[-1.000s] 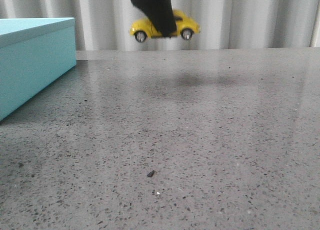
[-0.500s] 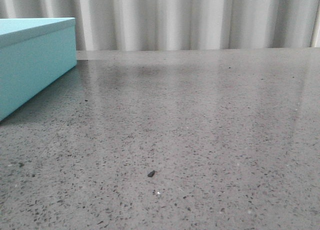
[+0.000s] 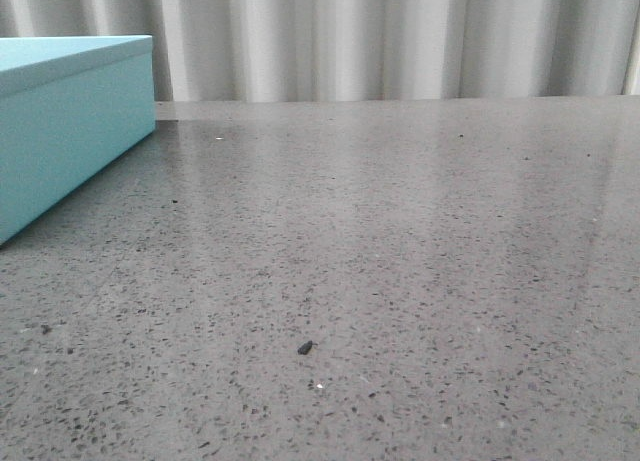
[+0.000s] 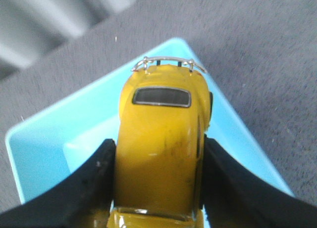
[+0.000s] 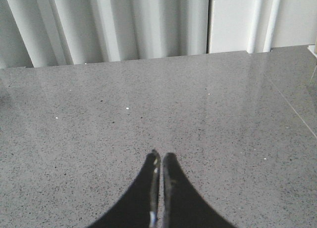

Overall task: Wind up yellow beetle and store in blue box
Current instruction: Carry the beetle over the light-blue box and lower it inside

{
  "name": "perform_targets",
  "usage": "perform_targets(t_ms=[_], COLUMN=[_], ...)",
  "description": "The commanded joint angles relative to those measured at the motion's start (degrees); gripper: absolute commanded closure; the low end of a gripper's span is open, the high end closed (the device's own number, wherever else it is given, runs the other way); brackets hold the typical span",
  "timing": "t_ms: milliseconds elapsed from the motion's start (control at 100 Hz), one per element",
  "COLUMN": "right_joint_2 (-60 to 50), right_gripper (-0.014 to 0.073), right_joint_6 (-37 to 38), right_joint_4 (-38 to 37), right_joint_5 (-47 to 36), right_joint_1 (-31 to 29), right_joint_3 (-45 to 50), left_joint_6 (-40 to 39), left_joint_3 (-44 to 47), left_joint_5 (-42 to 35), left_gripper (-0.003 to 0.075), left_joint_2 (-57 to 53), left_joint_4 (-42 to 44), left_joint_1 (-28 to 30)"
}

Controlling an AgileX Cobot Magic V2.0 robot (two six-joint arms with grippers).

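Above the open blue box [image 4: 44, 139], the left gripper [image 4: 157, 188] clamps the yellow beetle [image 4: 161, 144], which could clip the rim if released off-centre; the right gripper [image 5: 159, 161] is closed, empty.

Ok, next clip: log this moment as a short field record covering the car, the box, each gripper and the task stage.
yellow beetle: clamped at its sides between the left gripper's fingers, held above the box; out of the front view
blue box: on the table's left side; in the left wrist view its open interior shows below the car
left gripper: shut on the yellow beetle
right gripper: shut, empty, fingertips together above bare table
task stage: car over the box, not yet released; winding cannot be judged
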Motion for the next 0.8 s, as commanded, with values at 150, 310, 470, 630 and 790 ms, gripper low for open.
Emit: perform_targets(t_ms=[150,310,470,630,790], right_joint_2=[1.01,1.01,1.01,1.01,1.01], right_gripper=[0.0655,0.0655,0.0655,0.0655,0.0655], right_joint_6=[-0.28,-0.28,-0.28,-0.28,-0.28], right_joint_4=[-0.81,-0.81,-0.81,-0.81,-0.81], right_joint_5=[-2.41,-2.41,-2.41,-1.89,-1.67], right_joint_1=[-0.02,-0.02,-0.02,-0.02,-0.02], right_joint_3=[-0.91,-0.91,-0.91,-0.91,-0.57], left_joint_6=[-0.75,-0.75,-0.75,-0.75,-0.75], left_joint_3=[9.79,17.76,23.23,24.29,24.29], left_joint_5=[-0.49,-2.72,-7.81,-9.30,-9.16], left_gripper=[0.0641,0.0641,0.0641,0.0639,0.0585], left_joint_2=[-2.89,-2.89,-2.89,-2.54,-2.17], left_joint_4=[-2.39,-3.23,-7.81,-7.95,-9.29], left_joint_1=[3.60,3.79,3.79,3.79,3.79])
